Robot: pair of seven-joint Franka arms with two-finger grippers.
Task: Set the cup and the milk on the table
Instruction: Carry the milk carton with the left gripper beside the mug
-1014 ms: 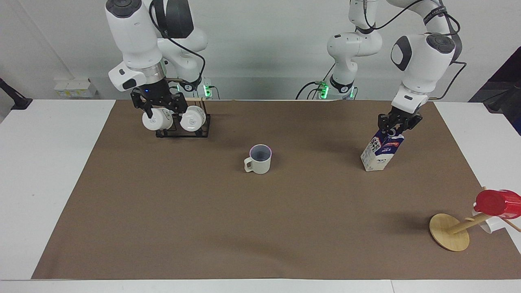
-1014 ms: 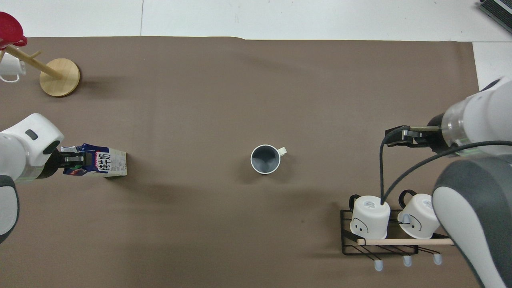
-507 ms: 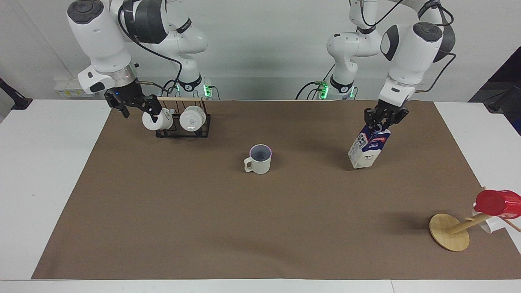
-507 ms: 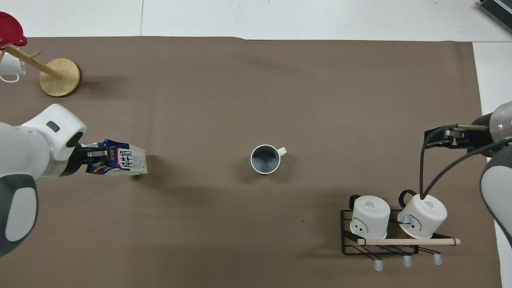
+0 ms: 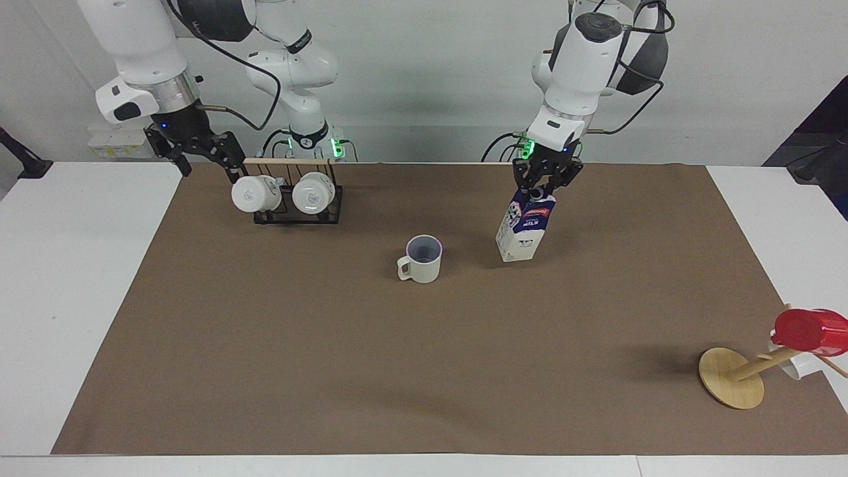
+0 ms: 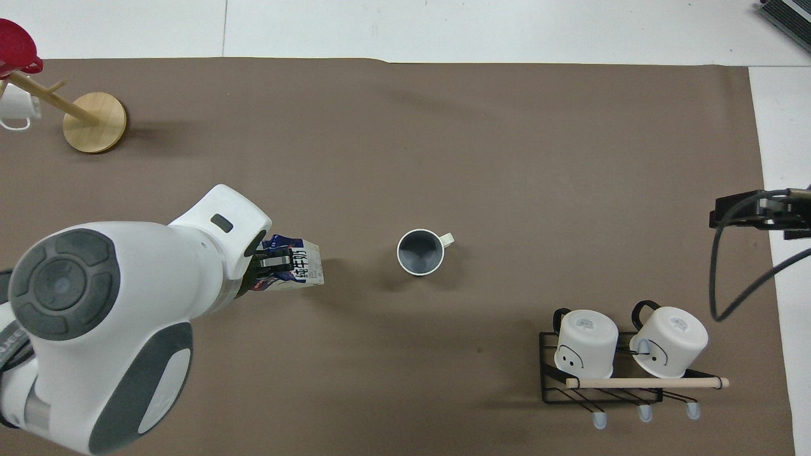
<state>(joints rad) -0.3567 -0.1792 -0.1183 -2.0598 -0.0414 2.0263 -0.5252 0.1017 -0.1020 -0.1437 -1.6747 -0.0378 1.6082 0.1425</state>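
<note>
Left tool (image 5: pixel 544 189), closed on the gable top of the milk (image 5: pixel 524 226), holds the carton tilted, its base close to the brown mat (image 5: pixel 424 371); whether the base touches the mat cannot be told. In the overhead view the left tool (image 6: pixel 274 261) and the milk (image 6: pixel 303 271) show just past the arm's large white wrist housing. The carton hangs over the mat beside the cup (image 5: pixel 421 259), toward the left arm's end of the table (image 5: pixel 79 278), with a clear gap between the two.

The cup (image 6: pixel 419 251) stands upright on the mat near the middle of the table (image 6: pixel 481 28), its handle turned toward the right arm's end, free of both tools.

Right tool (image 5: pixel 199 147), fingers spread and holding nothing, hangs over the edge of the mat at the right arm's end, just beside the black wire rack (image 5: pixel 298 205). In the overhead view the right tool (image 6: pixel 757 212) enters from the edge of the picture. The rack (image 6: pixel 602 373) carries two white mugs (image 6: pixel 586 342) lying on their sides under a wooden bar (image 6: pixel 646 382).

At the left arm's end, farther from the robots than the cup, a wooden stand (image 5: pixel 732 377) with a round base stands upright and bears a red cup (image 5: pixel 809 330).
</note>
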